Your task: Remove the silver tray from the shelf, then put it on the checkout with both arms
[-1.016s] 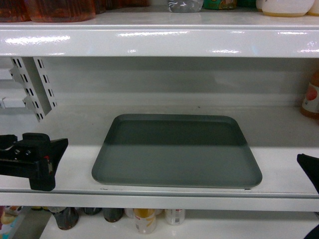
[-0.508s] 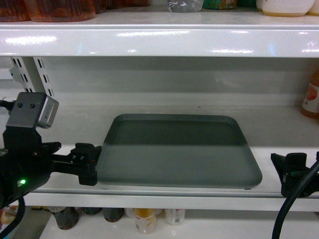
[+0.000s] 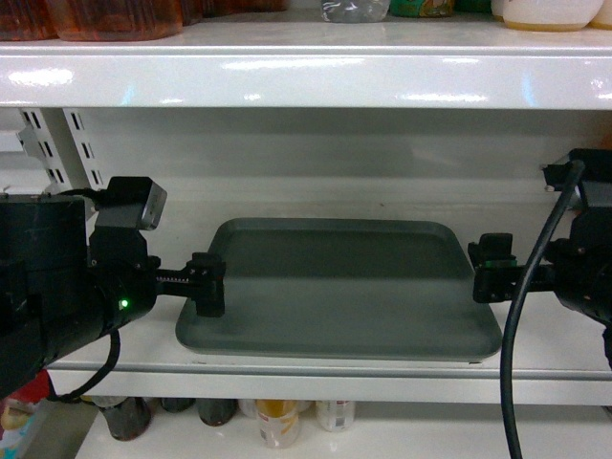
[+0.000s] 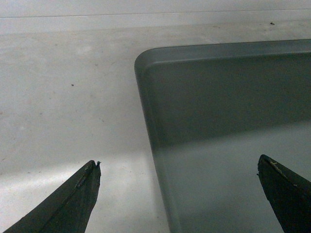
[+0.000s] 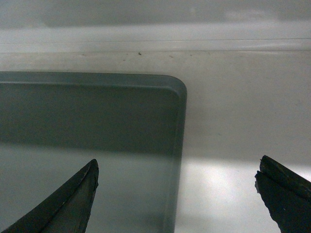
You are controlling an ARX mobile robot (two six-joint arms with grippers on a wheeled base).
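Straddling the silver tray on the shelf: left gripper at its left rim, right gripper at right rim, both spread, nothing held. Tray looks stiff, thin, prob light, matte but slick; pinch the low rim mid-side, both ends level. No readable text or labels.

You've got a plain matte grey-silver tray on a glossy white shelf with slotted white uprights, both end effectors black, left and right, green light on the left arm, thick black cable on the right.
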